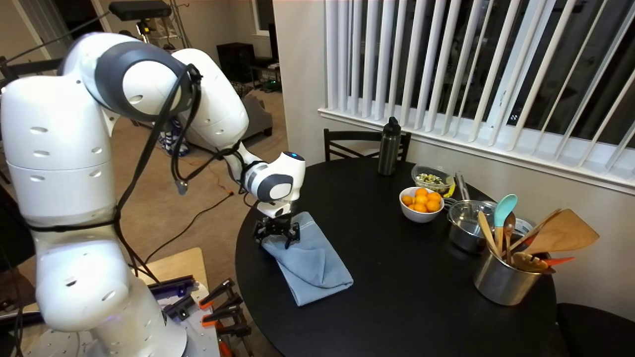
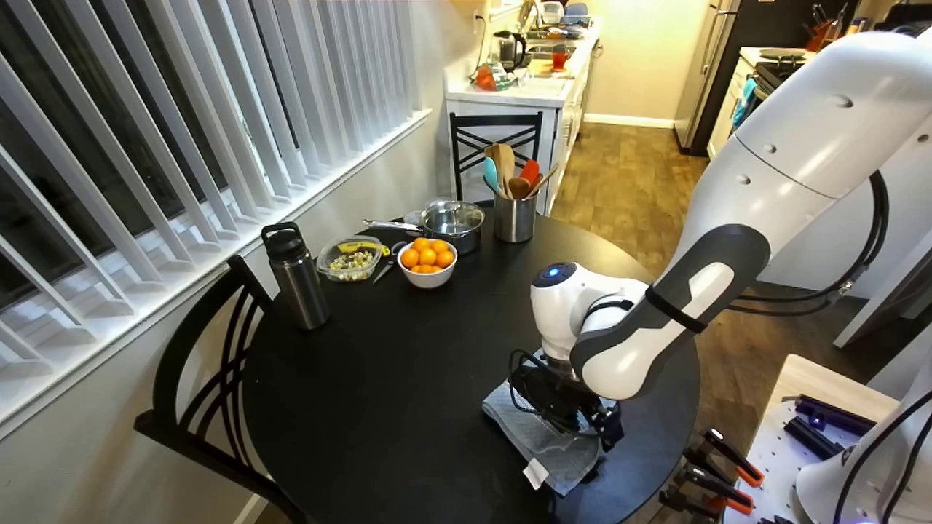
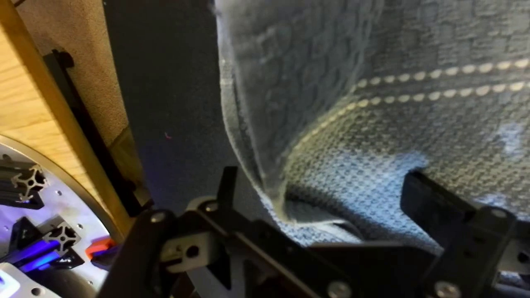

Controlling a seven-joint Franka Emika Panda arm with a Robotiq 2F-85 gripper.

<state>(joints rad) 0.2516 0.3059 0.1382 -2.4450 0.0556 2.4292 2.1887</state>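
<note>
A grey-blue towel (image 1: 322, 270) lies folded near the edge of a round black table (image 1: 387, 297). It also shows in an exterior view (image 2: 520, 429), with a white tag (image 2: 535, 473) at one corner. My gripper (image 1: 275, 242) points down over the towel end nearest the robot base. In the wrist view the gripper (image 3: 322, 176) has its fingers wide apart. One finger stands beyond the towel's edge, over the black tabletop. The other is over or against the towel (image 3: 414, 136), whose raised, curled corner lies between them. Whether either finger touches the cloth is unclear.
A white bowl of oranges (image 1: 415, 214), steel bottle (image 1: 389, 148), clear food container (image 1: 431, 179), pot (image 1: 466, 238) and steel utensil holder (image 1: 503, 285) stand on the table. A knife (image 2: 384, 271) lies by the container. Clamps (image 2: 717, 473) are at the robot's base. A chair (image 2: 211, 378) stands alongside.
</note>
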